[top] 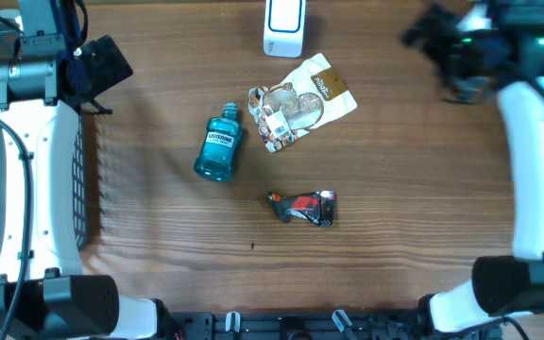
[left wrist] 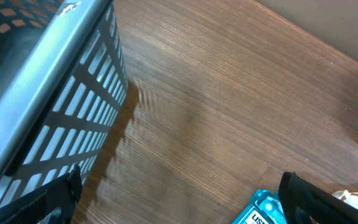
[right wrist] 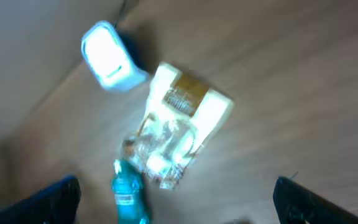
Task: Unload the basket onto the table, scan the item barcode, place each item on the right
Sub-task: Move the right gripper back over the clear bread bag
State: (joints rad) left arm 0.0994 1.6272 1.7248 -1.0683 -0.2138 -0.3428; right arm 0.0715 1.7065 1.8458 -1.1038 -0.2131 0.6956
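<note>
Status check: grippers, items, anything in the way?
Left gripper open, empty. Right gripper open, empty. Mouthwash bottle, clear packet, dark packet untouched; scanner beyond. Nothing covers them.

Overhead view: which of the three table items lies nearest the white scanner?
The clear plastic packet with the gold-and-white card, just below the white scanner; the teal mouthwash bottle and dark red wrapper lie farther.

A blue bottle [top: 220, 144], clear bag [top: 296, 106] and dark packet [top: 302, 208] crowd the desk [top: 414, 189] middle. Bare wood lies either side. A basket [top: 88, 189] blocks the left edge.
</note>
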